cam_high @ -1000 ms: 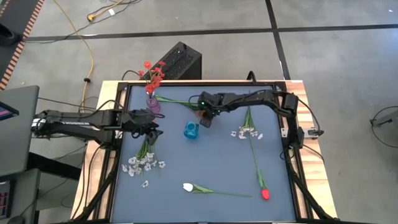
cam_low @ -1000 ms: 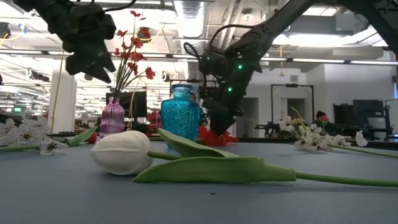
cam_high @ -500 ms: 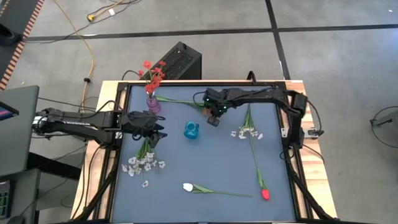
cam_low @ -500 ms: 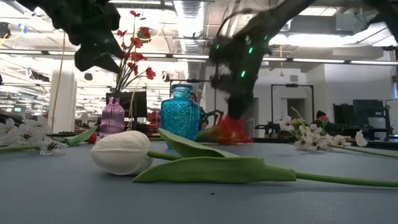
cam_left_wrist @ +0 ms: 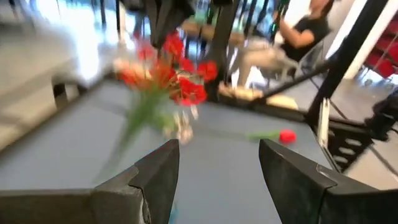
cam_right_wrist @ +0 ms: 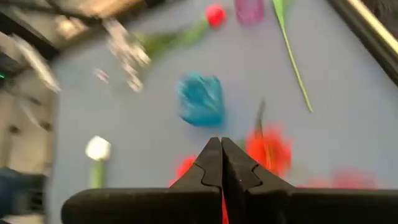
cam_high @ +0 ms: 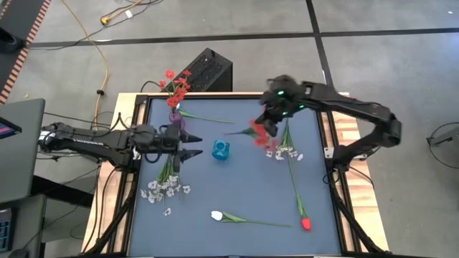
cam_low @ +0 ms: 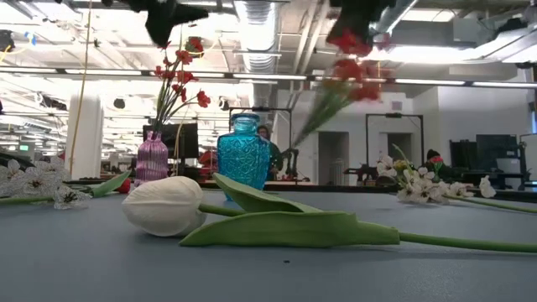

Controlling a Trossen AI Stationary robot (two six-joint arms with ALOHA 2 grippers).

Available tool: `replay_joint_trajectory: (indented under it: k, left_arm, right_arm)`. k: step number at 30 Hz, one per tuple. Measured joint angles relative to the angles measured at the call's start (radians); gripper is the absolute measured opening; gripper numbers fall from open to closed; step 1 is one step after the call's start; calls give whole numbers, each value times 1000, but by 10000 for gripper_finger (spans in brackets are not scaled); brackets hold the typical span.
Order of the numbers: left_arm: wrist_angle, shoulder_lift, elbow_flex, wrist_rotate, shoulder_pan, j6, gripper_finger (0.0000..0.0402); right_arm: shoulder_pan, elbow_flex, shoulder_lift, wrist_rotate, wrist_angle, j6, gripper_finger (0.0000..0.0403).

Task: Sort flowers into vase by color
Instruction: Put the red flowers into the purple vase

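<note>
My right gripper [cam_high: 267, 123] is shut on a red clustered spray [cam_high: 259, 134] and holds it high above the table's middle, right of the blue vase [cam_high: 221, 150]. The spray shows blurred in the low view [cam_low: 346, 67]. My left gripper [cam_high: 191, 147] is open and empty in the air just left of the blue vase; its wrist view faces the spray [cam_left_wrist: 169, 78]. The purple vase [cam_high: 176, 120] stands at the far left with red sprays [cam_high: 176, 84] sticking up out of its neck. My right gripper pinches the red spray near its blossom end [cam_right_wrist: 266, 150] between its two shut fingers, which come from above. The exact place of contact is blurred. The spray is lifted clear of the table. Its green stem [cam_low: 309, 122] hangs slanting down below the blossoms.
White blossom sprays lie at the left [cam_high: 166, 189] and right of middle [cam_high: 285, 152]. A white tulip [cam_high: 216, 215] and a red tulip [cam_high: 306, 223] lie near the front edge. A long green stem [cam_high: 206, 116] lies beside the purple vase. A person sits beyond the table [cam_left_wrist: 298, 31].
My right gripper has risen from the table beside the blue vase and gone toward the right edge, taking the red spray with it; the spray is now lifted clear, its stem hanging. My left gripper has risen and moved a little toward the blue vase.
</note>
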Motion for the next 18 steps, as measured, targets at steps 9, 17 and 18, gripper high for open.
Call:
replay_joint_trajectory:
  k: [9, 17, 18]
  left_arm:
    - [183, 125, 31, -34, -14, 177, 210]
    - [96, 264, 134, 2, -18, 192, 210]
    - [79, 273, 145, 1, -19, 193, 210]
  right_arm:
    - [10, 55, -117, -70, 15, 80, 19]
    - [107, 55, -59, 105, -173, -44, 58]
    - [118, 54, -38, 146, -190, -71, 65]
